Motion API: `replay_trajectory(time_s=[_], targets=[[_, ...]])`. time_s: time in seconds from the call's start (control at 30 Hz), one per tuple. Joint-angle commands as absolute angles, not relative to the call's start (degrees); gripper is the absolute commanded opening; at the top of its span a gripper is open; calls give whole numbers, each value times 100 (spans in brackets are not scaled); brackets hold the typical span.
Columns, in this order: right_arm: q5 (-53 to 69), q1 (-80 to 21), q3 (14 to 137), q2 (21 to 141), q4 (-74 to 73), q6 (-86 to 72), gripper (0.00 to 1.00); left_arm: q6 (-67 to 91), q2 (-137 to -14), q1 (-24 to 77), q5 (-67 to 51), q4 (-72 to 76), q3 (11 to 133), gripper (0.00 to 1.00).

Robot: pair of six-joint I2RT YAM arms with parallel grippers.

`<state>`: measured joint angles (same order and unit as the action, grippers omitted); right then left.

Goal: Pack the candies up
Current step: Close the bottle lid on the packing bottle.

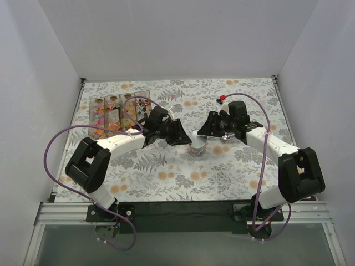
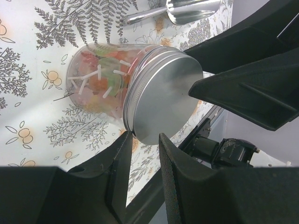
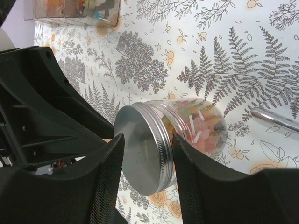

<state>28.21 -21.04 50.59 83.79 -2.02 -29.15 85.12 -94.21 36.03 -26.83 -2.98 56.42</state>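
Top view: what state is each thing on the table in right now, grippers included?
jar: standing upright, full of candies.
lid: on the jar.
scoop: lying flat, empty.
compartment box: holds more candies.
left gripper: slightly open, tips at the lid's edge.
right gripper: astride the lid, grip unclear.

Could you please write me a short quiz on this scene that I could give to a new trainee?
1. True or false: the metal lid is on the jar.
2. Where does the scoop lie? A) inside the jar B) on the tablecloth C) in an end effector
3. What fills the jar?
Key: 1 true; 2 B; 3 candies in mixed colours.
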Motion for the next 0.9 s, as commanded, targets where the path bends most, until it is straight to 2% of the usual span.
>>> replay_trajectory(time_s=[0.0,0.87], targets=[[2637,-2118,5265,8200,-272,-2698,53,8508,-9316,3630,-2742,-290,5818,28],[2329,-2136,5388,8069,-369,-2434,54,8596,-9510,3647,-2848,-264,6003,28]])
